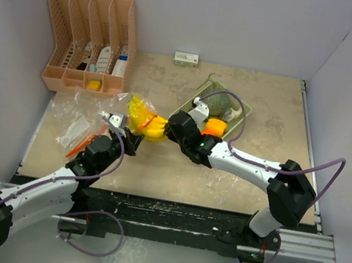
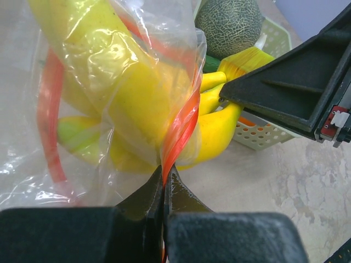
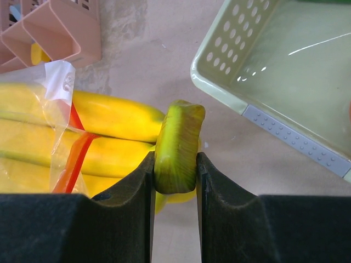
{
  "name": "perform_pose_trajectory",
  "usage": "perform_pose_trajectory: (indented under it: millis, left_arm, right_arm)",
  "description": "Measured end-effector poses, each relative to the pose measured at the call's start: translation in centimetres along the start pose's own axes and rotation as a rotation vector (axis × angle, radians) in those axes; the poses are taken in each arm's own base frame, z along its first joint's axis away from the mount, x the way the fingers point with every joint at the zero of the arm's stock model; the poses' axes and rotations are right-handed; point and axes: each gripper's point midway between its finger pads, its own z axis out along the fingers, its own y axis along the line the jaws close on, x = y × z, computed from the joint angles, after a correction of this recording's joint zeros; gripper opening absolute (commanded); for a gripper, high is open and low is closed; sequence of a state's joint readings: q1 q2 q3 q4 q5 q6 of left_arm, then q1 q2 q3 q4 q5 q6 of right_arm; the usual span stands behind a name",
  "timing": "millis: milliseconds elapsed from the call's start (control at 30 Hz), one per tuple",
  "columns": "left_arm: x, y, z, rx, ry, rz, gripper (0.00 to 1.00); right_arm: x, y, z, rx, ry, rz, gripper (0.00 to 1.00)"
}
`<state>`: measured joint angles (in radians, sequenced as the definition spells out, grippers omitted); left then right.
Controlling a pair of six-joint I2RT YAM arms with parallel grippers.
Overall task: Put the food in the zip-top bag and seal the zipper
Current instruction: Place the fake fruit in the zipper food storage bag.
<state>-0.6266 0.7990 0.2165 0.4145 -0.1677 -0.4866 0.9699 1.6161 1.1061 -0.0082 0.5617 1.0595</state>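
Note:
The yellow banana bunch (image 1: 148,125) lies partway inside the mouth of the clear zip-top bag (image 1: 77,122), stem end sticking out toward the right. My left gripper (image 2: 164,176) is shut on the bag's red zipper strip (image 2: 184,123) at the mouth's near edge. My right gripper (image 3: 175,172) is shut on the bunch's green stem (image 3: 178,139). The netted melon (image 1: 220,102), the orange (image 1: 214,127) and a small white piece (image 1: 231,116) sit in the pale green basket (image 1: 247,108). A sliver of dark green cucumber (image 2: 211,63) shows beside the melon (image 2: 230,24).
A pink divided organizer (image 1: 90,33) with small items stands at the back left. A small box (image 1: 186,58) lies against the back wall. The basket's perforated wall (image 3: 233,38) is close on the right of my right gripper. Grey walls enclose the table.

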Motion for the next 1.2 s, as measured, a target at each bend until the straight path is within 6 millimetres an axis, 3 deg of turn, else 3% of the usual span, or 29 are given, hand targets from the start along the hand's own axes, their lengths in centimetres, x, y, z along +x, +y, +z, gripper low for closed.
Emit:
perform_pose_trajectory:
  millis: [267, 600, 967, 1100, 1200]
  left_arm:
    - [-0.2, -0.3, -0.1, 0.01, -0.004, -0.001, 0.0]
    - [-2.2, -1.8, -0.4, 0.075, -0.06, -0.015, 0.0]
    - [-4.6, -6.8, 1.0, 0.29, -0.095, -0.012, 0.02]
    - [-6.3, -9.1, 1.1, 0.386, -0.124, -0.005, 0.01]
    - [-6.6, -9.6, 1.4, 0.416, -0.142, 0.005, 0.04]
  right_arm:
    - [-0.1, 0.7, 0.9, -0.064, 0.068, 0.086, 0.0]
    - [-2.8, 2.4, 1.1, -0.19, 0.085, 0.191, 0.0]
    - [-2.9, 3.8, -0.7, -0.349, 0.137, 0.345, 0.0]
    - [-4.8, 5.3, -2.5, -0.425, 0.121, 0.389, 0.0]
    - [-5.9, 5.8, -3.2, -0.466, 0.115, 0.407, 0.0]
